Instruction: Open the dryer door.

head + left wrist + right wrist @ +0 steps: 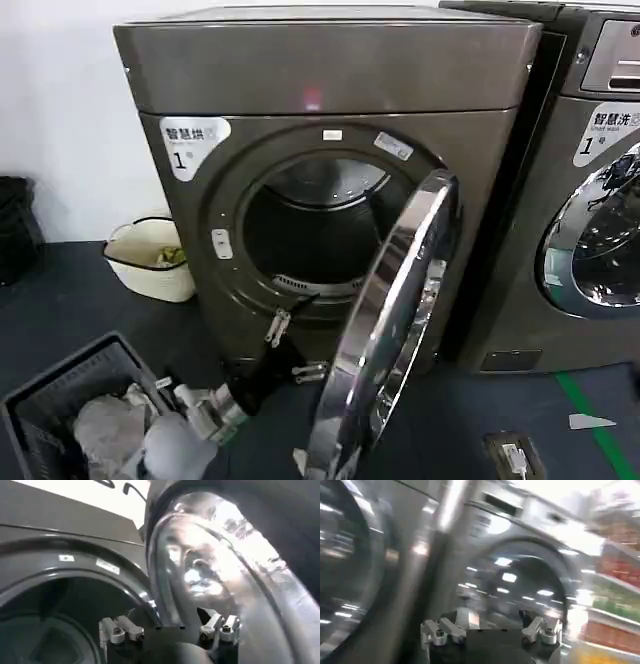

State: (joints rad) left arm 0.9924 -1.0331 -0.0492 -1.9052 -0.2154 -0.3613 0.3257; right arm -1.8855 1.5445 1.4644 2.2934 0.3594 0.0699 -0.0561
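- Left claw (290,345) hung spread beside the swung-out dryer door (385,330), gripping nothing.
- Right claw (490,630) spread too.
- Two machines, one basket (60,400), one bucket (150,258).

The large round dryer door (385,330), chrome-rimmed with dark tinted glass, stood swung wide open from its bronze-grey machine (330,90).

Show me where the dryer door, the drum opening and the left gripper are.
dryer door (385,330): head view, chrome rim.
drum opening (305,245): head view, dark inside.
left gripper (295,345): head view, between the fingertips.
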